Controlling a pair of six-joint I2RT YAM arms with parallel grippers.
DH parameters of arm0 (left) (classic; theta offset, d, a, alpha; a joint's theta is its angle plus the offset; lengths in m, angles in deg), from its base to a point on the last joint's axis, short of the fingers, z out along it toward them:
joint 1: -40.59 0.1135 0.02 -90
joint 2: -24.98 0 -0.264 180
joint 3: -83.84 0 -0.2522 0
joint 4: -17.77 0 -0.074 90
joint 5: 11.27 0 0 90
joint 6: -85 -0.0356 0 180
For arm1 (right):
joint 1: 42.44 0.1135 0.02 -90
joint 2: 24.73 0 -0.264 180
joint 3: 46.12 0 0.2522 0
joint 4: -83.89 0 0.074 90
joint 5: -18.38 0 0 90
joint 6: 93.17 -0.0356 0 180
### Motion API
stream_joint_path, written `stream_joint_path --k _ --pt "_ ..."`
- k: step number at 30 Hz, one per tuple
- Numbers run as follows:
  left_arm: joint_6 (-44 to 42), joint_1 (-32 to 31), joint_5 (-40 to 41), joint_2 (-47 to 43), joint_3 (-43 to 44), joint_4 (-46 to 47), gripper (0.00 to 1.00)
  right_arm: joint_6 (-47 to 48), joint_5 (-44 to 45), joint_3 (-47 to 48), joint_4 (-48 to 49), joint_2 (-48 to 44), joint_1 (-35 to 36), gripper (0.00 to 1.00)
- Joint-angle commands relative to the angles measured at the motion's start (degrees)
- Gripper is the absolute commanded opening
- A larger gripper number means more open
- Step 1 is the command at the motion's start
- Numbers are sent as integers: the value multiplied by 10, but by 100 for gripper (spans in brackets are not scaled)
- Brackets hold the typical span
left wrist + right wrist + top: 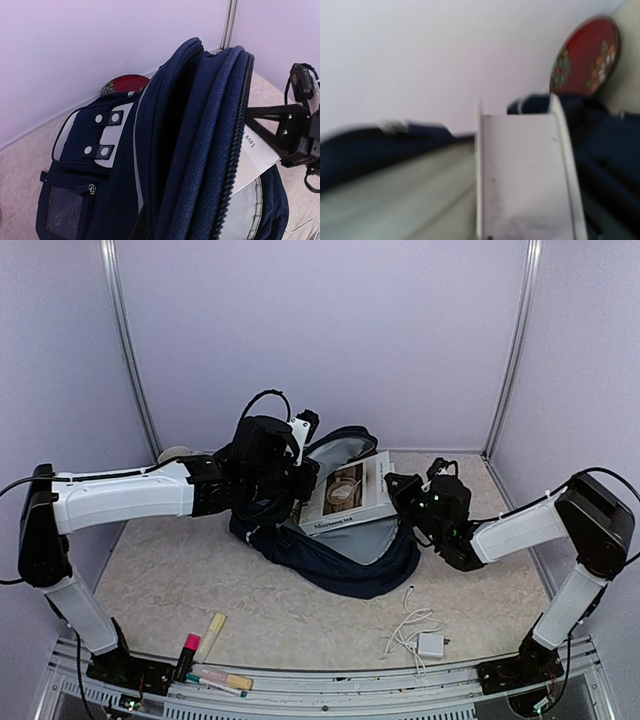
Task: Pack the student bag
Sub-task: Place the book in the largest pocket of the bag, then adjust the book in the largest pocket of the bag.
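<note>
Left tool (pixel 295 483): clamped on the raised rim of the student bag (pixel 345 565), holding the mouth up and open. Reaches there on an arm stretched nearly level from the left side. Right tool (pixel 402 488): pressed together at the right edge of a white book (pixel 350 495); cannot tell if really pinching it. Comes on a folded arm, elbow high at the right, forearm sloping down. Bag: lying open mid-surface (pixel 180 570), with the book partly inside its mouth.
</note>
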Motion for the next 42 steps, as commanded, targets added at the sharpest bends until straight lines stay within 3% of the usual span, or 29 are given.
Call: stream_joint_path --k 1,3,5,8,14,16,18,20,23,27,29,34,42 --pt "-10 -9 -18 -17 37 104 0 -30 -5 34 35 70 27 19" --pt "-13 -9 -15 -19 33 101 0 -20 -46 32 24 84 32 41" --pt "-17 -8 -12 -22 27 102 0 11 -67 29 -24 72 37 52" --pt "-20 -7 -4 -25 19 104 0 133 -85 47 -134 26 43 68" --pt "-22 -4 -1 -27 11 107 0 385 -124 142 -457 -41 43 86" --pt "-21 -3 0 -29 8 108 0 421 -97 180 -570 -41 43 86" --pt "-22 -2 1 -31 2 110 0 433 -75 183 -619 -50 43 86" --pt "-23 -2 3 -32 -1 109 0 449 -86 170 -622 -61 43 82" --pt "-24 -1 5 -33 -1 107 0 453 -87 171 -630 -62 43 65" --pt "-23 -1 1 -38 -4 105 0 442 -25 167 -642 -62 42 22" --pt "-23 -1 0 -41 -6 104 0 441 -13 160 -632 -63 43 10" --pt "-24 -1 -1 -40 -5 104 0 441 -42 169 -616 -19 43 10" --pt "-18 -4 -15 -34 -7 103 0 422 -171 225 -521 94 58 13"
